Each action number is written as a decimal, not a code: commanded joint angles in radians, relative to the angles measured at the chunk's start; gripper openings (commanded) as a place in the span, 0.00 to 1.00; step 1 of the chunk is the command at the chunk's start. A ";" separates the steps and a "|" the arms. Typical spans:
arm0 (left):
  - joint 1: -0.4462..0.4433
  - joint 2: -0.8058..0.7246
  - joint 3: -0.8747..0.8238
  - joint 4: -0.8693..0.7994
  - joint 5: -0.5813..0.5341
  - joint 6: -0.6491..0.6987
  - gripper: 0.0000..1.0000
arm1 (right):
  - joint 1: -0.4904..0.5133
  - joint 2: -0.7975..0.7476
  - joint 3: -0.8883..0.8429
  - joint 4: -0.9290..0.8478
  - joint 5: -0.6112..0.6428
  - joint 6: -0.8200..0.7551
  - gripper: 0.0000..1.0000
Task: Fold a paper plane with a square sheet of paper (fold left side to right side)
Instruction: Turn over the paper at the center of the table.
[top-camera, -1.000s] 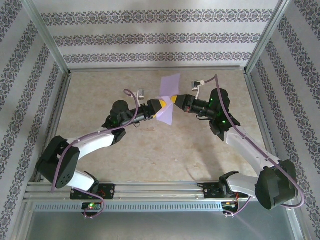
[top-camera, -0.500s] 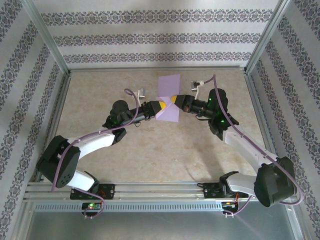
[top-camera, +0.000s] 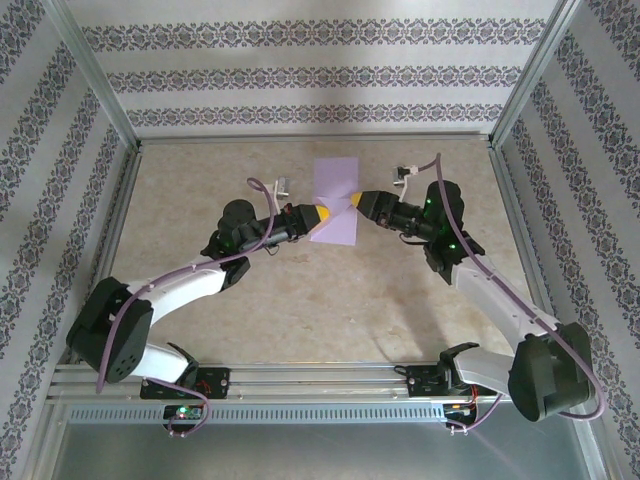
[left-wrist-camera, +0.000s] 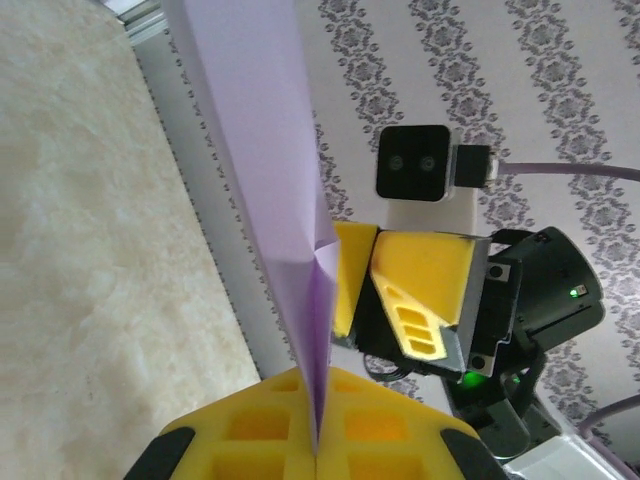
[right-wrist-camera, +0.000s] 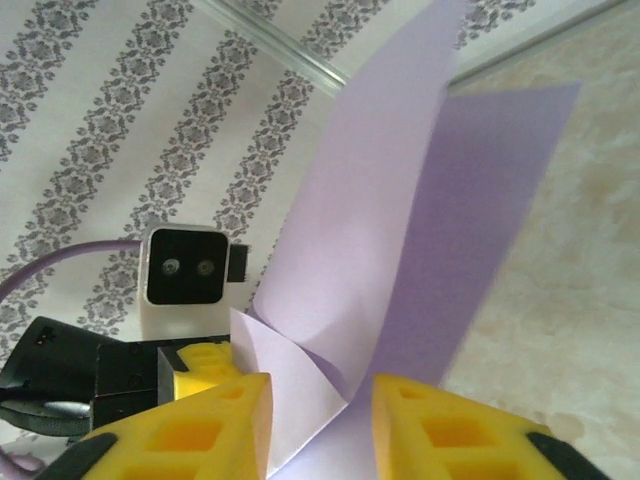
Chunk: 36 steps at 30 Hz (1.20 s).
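Here: left pincer (top-camera: 323, 213) pinched shut on thin lavender paper sheet (top-camera: 335, 182), held above beige marbled desk (top-camera: 300, 295). Right pincer (top-camera: 358, 203) has jaws parted, sheet between them.

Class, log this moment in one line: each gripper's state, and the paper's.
left gripper: shut on paper | right gripper: open, astride paper | paper: half-folded, flaps apart

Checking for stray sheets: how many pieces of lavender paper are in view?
1: the square sheet of paper, partly folded, pinched in the left end effector. Any sheet beneath it would be hidden.
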<state>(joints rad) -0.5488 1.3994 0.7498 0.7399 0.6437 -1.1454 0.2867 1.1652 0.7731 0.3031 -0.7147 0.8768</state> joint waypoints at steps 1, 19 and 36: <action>-0.008 -0.073 0.055 -0.226 -0.031 0.148 0.03 | -0.027 -0.061 -0.013 -0.138 0.044 -0.114 0.37; -0.339 0.076 0.685 -1.781 -1.112 0.702 0.00 | -0.148 -0.156 -0.009 -0.765 0.603 -0.567 0.66; -0.523 0.678 0.989 -2.076 -1.297 0.442 0.00 | -0.272 -0.203 -0.063 -0.748 0.543 -0.543 0.93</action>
<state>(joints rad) -1.0561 2.0480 1.7115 -1.2770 -0.6556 -0.6247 0.0277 0.9905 0.7204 -0.4389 -0.1509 0.3412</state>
